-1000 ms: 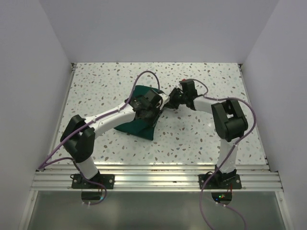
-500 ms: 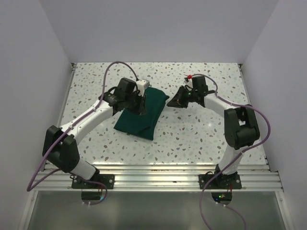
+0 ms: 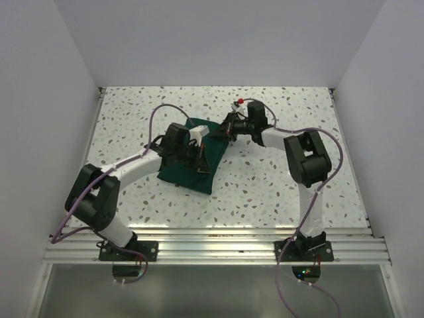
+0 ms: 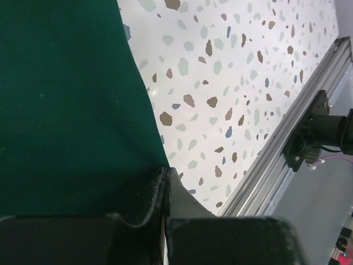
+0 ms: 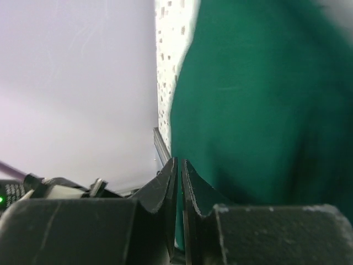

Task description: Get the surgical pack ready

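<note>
Green cloth [image 3: 189, 177] lies on the table [image 3: 278, 192]; we see left pincer [image 4: 165, 172] and right pincer [image 5: 179, 163] closed at its edges, maybe pinching it.

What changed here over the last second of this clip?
The left gripper shut at the green drape's edge. The right gripper, pulled off to the right half a second ago, swung back left to the drape's far right corner, shut. The drape itself lies where it did.
</note>
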Robot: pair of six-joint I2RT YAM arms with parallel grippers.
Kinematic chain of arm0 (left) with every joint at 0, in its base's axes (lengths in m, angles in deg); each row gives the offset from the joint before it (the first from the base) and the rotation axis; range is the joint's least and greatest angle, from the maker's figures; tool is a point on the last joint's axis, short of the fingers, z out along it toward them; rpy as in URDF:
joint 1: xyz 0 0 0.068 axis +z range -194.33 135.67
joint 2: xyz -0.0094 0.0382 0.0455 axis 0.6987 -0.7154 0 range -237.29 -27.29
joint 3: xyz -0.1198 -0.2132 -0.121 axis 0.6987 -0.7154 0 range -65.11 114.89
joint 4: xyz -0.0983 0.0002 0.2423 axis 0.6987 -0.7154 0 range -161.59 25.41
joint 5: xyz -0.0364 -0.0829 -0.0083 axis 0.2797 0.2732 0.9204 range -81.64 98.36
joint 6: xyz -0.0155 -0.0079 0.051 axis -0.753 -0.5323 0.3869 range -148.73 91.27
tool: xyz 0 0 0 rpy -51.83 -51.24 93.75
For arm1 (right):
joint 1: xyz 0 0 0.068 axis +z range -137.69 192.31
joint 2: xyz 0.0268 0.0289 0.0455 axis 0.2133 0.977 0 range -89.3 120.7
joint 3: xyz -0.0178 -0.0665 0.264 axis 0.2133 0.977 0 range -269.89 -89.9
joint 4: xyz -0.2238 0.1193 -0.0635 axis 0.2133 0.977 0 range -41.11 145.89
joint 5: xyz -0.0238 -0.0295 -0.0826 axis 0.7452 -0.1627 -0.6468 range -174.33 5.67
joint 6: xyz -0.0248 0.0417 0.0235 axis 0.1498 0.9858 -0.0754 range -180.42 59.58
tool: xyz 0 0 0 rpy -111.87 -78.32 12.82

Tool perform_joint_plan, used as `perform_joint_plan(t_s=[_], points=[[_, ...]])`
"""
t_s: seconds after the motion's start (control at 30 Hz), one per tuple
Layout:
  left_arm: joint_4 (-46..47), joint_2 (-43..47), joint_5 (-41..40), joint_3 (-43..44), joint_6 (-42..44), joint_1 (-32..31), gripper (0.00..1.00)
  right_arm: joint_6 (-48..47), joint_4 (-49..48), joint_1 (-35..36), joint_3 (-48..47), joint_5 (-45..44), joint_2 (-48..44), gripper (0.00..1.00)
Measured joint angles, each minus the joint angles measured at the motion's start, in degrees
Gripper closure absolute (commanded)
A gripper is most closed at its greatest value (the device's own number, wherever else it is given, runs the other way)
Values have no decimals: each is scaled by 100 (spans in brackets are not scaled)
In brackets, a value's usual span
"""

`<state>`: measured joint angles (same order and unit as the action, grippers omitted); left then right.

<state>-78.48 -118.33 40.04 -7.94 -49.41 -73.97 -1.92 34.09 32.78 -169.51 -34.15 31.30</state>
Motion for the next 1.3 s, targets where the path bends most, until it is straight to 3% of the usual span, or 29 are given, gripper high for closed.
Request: perform_joint_plan(t_s=[0.13,0.33,0.87,1.3], points=[[612,0,249,-455,-236,-4,100,584,-931,-238,424,188,619,90],[1014,-7,376,-1058,-382,-50,100,533,-1121,-531,614,505,748,90],[750,-236,308,-1043,57,-98,100,-909,739,-616,-55,540,651,90],[136,-1261,494,17,754,348,100,-1147,861,-931,-83,487,651,90]])
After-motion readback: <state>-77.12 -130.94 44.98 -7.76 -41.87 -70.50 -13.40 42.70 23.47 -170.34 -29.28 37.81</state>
